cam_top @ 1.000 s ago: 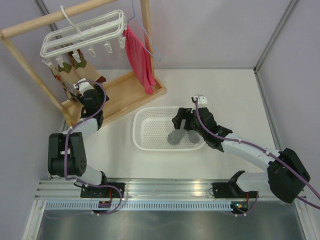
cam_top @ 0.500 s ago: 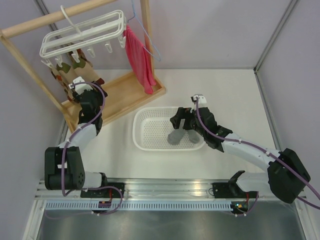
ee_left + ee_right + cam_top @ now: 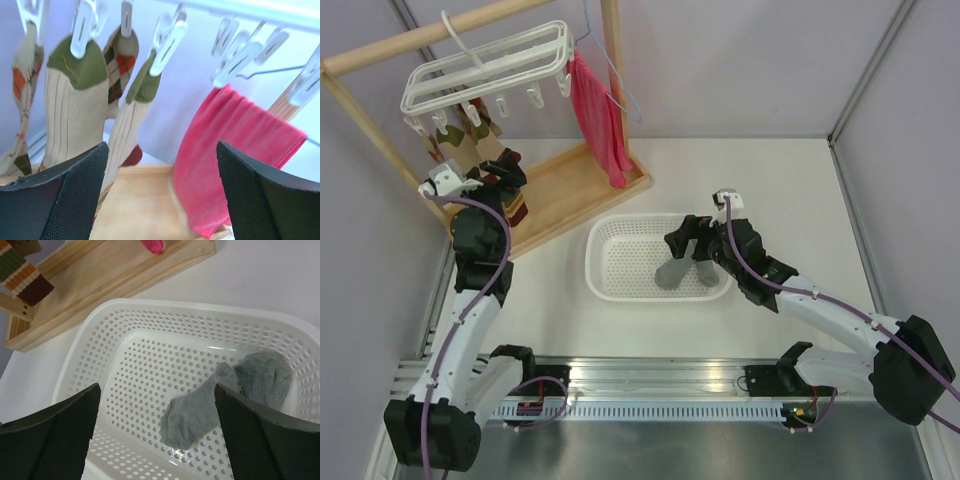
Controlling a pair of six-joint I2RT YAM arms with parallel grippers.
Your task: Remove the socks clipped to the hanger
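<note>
Nearest the arm bases, the right gripper (image 3: pixel 156 405) hangs over the white mesh basket (image 3: pixel 150 305) with its fingers spread wide and nothing between them; two grey socks (image 3: pixel 200 412) lie loose on the basket floor directly under it, one curled against the other, toward the basket's right side; the basket stands on the white table (image 3: pixel 770 190), just in front of the wooden rack (image 3: pixel 570 185); the left gripper (image 3: pixel 161 165) is raised at the left end of that rack, tilted upward, its fingers likewise parted and empty; one black pad (image 3: pixel 75 200) sits in front of the lower part of a ribbed sock, though whether it touches cannot be told; above the open jaws hang the patterned socks (image 3: pixel 75 115), four of them visible from the left wrist: two tan ribbed ones with olive toes and two with brown, red and tan diamonds, each pinched at the toe by a white clip (image 3: pixel 82 30); further clips (image 3: pixel 235 55) to the right dangle with nothing in them; all belong to the hanger (image 3: pixel 485 65), a white rectangular frame hooked over the rack's top rail; beside it, farther right, a red cloth (image 3: pixel 225 145) is draped from a thin blue wire hanger (image 3: pixel 615 75) and hangs down to the rack's base board
</note>
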